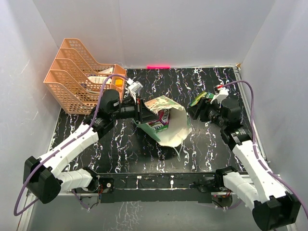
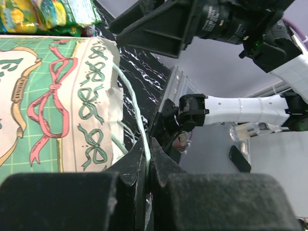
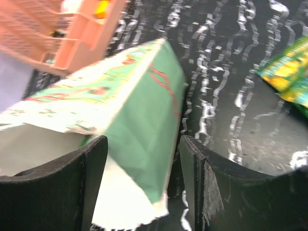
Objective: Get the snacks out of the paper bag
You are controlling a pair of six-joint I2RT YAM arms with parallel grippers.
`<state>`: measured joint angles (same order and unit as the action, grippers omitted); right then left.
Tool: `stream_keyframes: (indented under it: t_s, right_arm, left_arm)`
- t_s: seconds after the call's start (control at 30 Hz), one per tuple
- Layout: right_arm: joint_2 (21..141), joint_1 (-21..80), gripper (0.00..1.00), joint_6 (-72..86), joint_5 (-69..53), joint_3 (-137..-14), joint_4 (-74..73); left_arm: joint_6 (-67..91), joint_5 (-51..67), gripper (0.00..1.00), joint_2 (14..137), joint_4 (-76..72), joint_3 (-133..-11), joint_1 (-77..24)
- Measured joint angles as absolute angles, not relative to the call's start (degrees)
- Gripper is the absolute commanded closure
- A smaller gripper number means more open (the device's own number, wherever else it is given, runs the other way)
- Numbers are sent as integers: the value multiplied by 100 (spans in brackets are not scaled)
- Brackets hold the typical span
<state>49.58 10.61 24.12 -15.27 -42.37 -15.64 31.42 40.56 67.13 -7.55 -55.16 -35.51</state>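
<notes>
The paper bag [image 1: 168,126] lies tipped on its side mid-table, cream with green print and a mint-green side [image 3: 144,130]. My left gripper [image 1: 139,113] is at the bag's left end, shut on its thin white string handle [image 2: 137,110]. My right gripper [image 1: 193,113] stands open at the bag's right edge. In the right wrist view the bag's corner shows between its fingers [image 3: 143,139]; whether they touch it I cannot tell. A green and yellow snack packet [image 1: 201,99] lies on the table just behind the right gripper [image 3: 288,72]. Something pink and purple [image 1: 161,119] shows inside the bag.
A peach mesh tray rack [image 1: 77,79] stands at the back left, holding white cards with an orange square [image 1: 117,82]. White walls close in the black marbled table [image 1: 125,149] on three sides. A loose string handle [image 1: 179,153] trails in front of the bag.
</notes>
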Motion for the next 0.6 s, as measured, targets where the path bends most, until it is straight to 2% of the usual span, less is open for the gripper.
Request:
stream_keyframes:
  t_s: [0.2, 0.4, 0.6]
  right_arm:
    - [4287, 1551, 39, 2792, -1955, -4322, -1601]
    - [3343, 2038, 43, 3664, -2241, -3640, -982]
    - [3339, 2759, 46, 4254, -2029, -3164, -460]
  left_arm:
    - [3301, 4152, 100, 6591, -862, -5419, -3575]
    - [3422, 4141, 100, 6665, -1017, -5419, -3577]
    - [3450, 4075, 100, 6799, -980, -5430, -3577]
